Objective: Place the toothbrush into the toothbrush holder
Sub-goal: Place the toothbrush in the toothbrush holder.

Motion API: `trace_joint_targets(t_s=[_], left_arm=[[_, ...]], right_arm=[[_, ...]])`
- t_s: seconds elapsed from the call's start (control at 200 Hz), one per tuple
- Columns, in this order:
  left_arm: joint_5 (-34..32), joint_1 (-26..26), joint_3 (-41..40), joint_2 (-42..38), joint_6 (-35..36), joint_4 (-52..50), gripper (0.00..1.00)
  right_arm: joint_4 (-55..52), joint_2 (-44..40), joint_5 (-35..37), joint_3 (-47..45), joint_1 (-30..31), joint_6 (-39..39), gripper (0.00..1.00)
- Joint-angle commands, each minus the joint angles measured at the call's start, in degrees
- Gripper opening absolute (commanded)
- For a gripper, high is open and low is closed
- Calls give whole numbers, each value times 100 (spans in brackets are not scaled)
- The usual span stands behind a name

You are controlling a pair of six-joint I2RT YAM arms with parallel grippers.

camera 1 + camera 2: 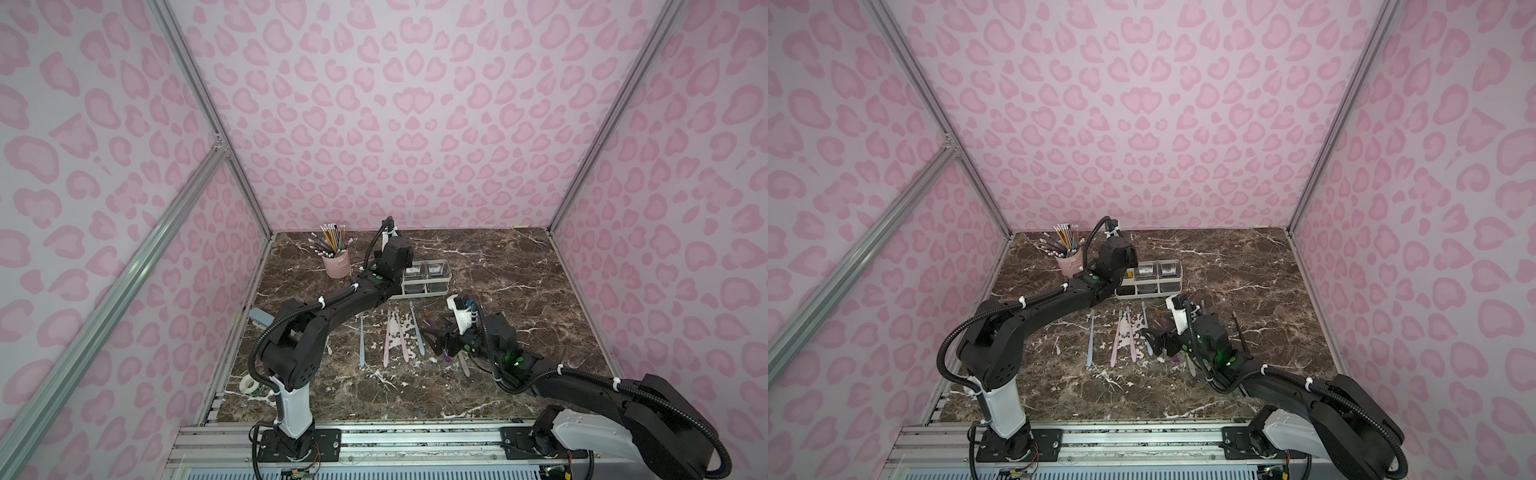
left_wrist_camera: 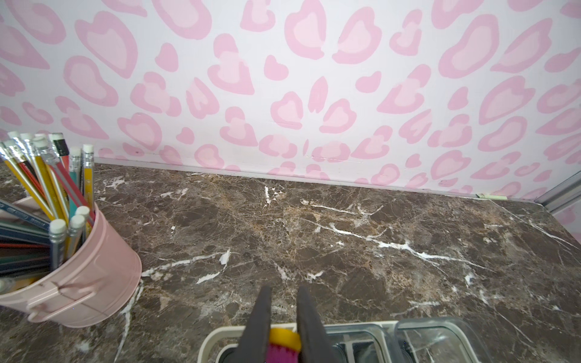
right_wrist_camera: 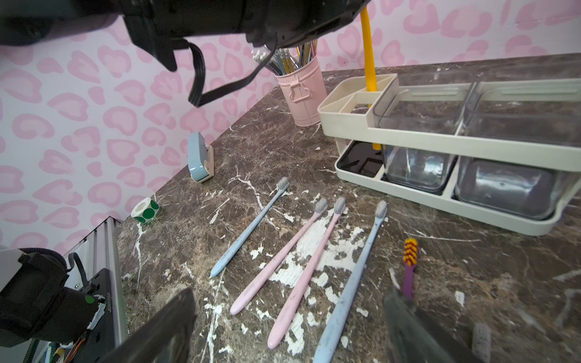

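My left gripper [image 2: 284, 291] is shut on a yellow toothbrush [image 3: 367, 47] near its magenta and yellow head [image 2: 284, 341]. The brush stands upright in a slot at the divided end of the white toothbrush holder [image 3: 345, 125], and its lower tip [image 3: 375, 146] is down at the black base. In the top left view the left wrist covers that end of the holder [image 1: 449, 276] [image 1: 1180, 274]. My right gripper [image 3: 288, 292] [image 1: 436, 338] hovers open and empty over several loose toothbrushes lying on the marble, among them a pink one [image 3: 309, 270] and a purple one [image 3: 408, 276].
A pink cup of pencils [image 1: 336, 262] [image 2: 88, 283] stands just left of the holder. Two clear square cups [image 3: 418, 163] sit in the holder. A small blue device [image 3: 199, 157] and a roll of green stickers [image 3: 145, 209] lie along the left edge.
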Motion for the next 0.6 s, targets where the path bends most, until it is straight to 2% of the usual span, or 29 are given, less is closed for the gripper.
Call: trace_joint_targets(t_s=[0.0, 0.47, 0.6], left_arm=[[-52, -2, -56, 44, -50, 332, 3], [-272, -85, -58, 163, 48, 668, 3], [-281, -94, -327, 212, -20, 769, 2]], right_arm=[[155, 17, -4, 81, 12, -68, 95], [221, 83, -34, 68, 42, -74, 95], [234, 103, -29, 72, 56, -77, 95]])
